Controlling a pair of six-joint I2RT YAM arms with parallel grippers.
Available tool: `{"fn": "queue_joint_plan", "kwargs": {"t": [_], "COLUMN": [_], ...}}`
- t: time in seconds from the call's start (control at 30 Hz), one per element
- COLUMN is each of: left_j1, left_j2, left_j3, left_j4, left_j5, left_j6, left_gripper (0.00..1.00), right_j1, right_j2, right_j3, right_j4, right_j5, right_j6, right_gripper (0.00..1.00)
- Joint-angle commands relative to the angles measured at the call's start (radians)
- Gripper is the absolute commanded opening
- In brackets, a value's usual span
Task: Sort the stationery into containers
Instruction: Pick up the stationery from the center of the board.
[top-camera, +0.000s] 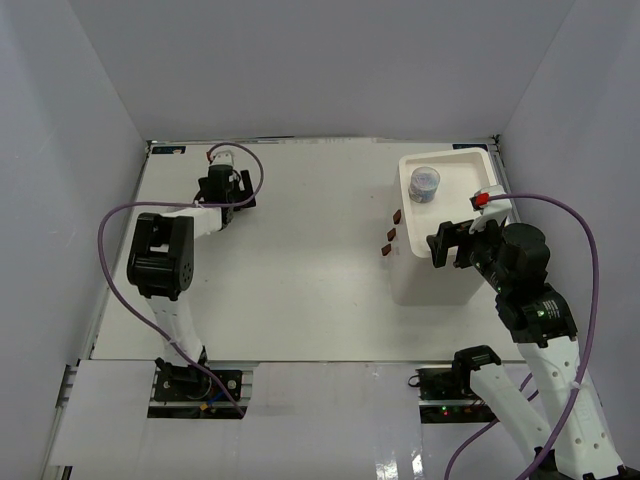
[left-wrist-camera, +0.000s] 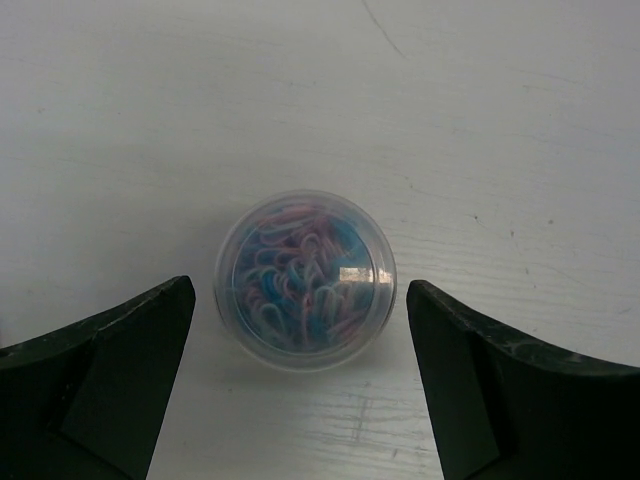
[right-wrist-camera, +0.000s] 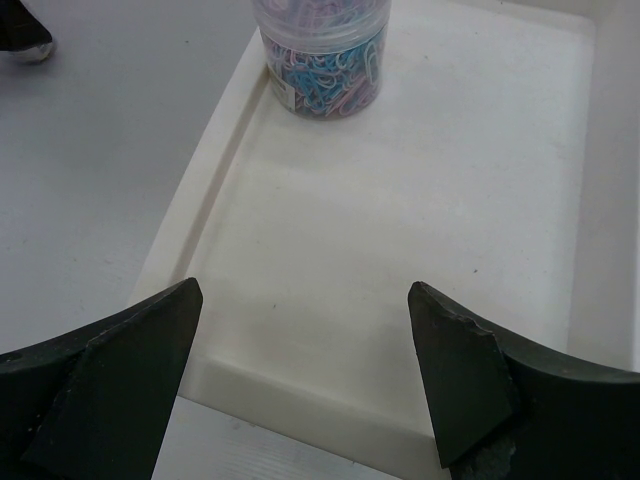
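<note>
A small clear jar (left-wrist-camera: 305, 280) of blue and pink clips stands on the white table at the far left (top-camera: 224, 158). My left gripper (left-wrist-camera: 300, 300) is open, one finger on each side of the jar and apart from it; in the top view it (top-camera: 224, 172) sits just in front of the jar. A second jar (top-camera: 426, 182) stands in the tray top of the white organiser (top-camera: 470, 165), at the tray's far end (right-wrist-camera: 322, 55). My right gripper (right-wrist-camera: 305, 295) is open and empty above the tray's near end (top-camera: 455, 232). Pens, tape ring and band are out of view.
The organiser's drawers face left, with three small brown handles (top-camera: 391, 234). The tray has a raised rim (right-wrist-camera: 205, 215). White walls enclose the table on the left, back and right. A purple cable (top-camera: 250, 165) loops by the left gripper.
</note>
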Motion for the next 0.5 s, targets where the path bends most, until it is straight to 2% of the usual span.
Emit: {"fn": "queue_joint_plan", "kwargs": {"t": [0.0,0.3,0.37,0.47], "left_j1": [0.007,0.007,0.007,0.007], "left_j2": [0.010,0.029,0.006,-0.020], "left_j3": [0.024,0.006,-0.020,-0.043], "left_j4": [0.059,0.105,0.127,0.157], "left_j5": [-0.007,0.013,0.027,0.061], "left_j6": [0.040,0.068,0.077,0.096], "left_gripper": [0.98,0.84,0.75,0.69], "right_j1": [0.003,0.003,0.003,0.005], "right_j2": [0.000,-0.002,-0.002,-0.003], "right_j3": [0.002,0.005,0.005,0.008], "right_j4": [0.011,0.009,0.009,0.006], "right_j5": [0.010,0.010,0.005,-0.001], "right_j6": [-0.016,-0.018,-0.016,-0.016], "right_gripper": [0.90,0.90,0.90,0.90]}}
